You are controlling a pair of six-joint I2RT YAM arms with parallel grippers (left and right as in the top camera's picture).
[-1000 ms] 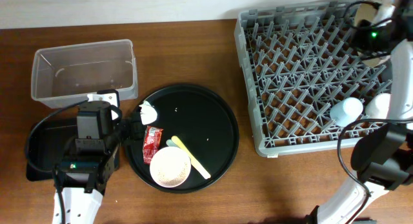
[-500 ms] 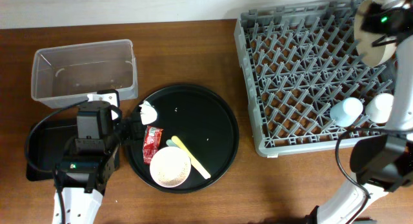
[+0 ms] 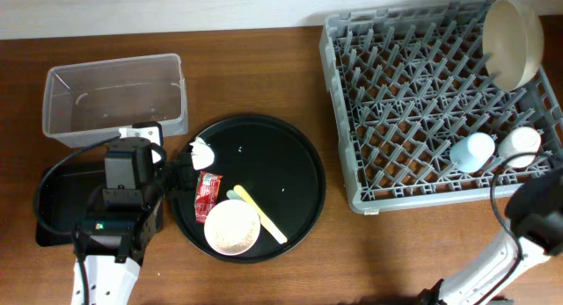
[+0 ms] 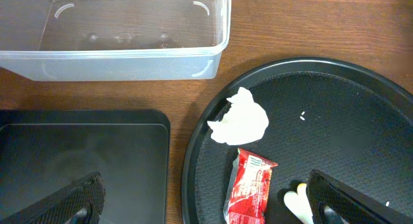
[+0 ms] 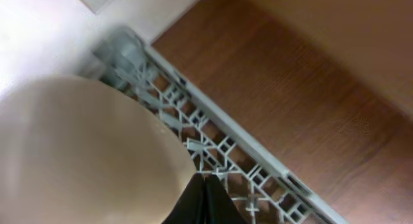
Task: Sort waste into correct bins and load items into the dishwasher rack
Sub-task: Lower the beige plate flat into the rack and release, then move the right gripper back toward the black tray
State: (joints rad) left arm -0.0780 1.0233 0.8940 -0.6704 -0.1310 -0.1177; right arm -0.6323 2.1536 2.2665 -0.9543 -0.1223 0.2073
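Tissue (image 4: pixel 240 117), crumpled and white, is seen just ahead of the L gripper (image 4: pixel 203 192), whose fingers (image 4: pixel 71 201) are spread wide apart w/ nothing held btwn them. Red sachet (image 4: pixel 250 188) is lain btwn the fingers, nearer the R-hand one, on the round black tray (image 4: pixel 361 121); a few rice grains (image 4: pixel 302 115) are scattered beyond it. Shallow black tray (image 4: pixel 84 153) is found under the L-hand finger, w/ the clear tub (image 4: pixel 129 30) further ahead. Yellow utensil (image 3: pixel 259 214), pale-green utensil (image 3: pixel 234 196) and small bowl (image 3: pixel 232 227) are also placed on the round tray, back behind the sachet.

R gripper (image 5: pixel 203 182) is shown w/ fingers pressed together, nothing clamped. Cream plate (image 5: pixel 84 153) is stood on edge just ahead-left of the tips, in a corner of the dishwasher rack (image 5: pixel 219 143); whether the tips touch it can't be told. Light-blue cup (image 3: pixel 472 151) and white cup (image 3: pixel 519 147) are set side by side in the rack, well apart from the plate.
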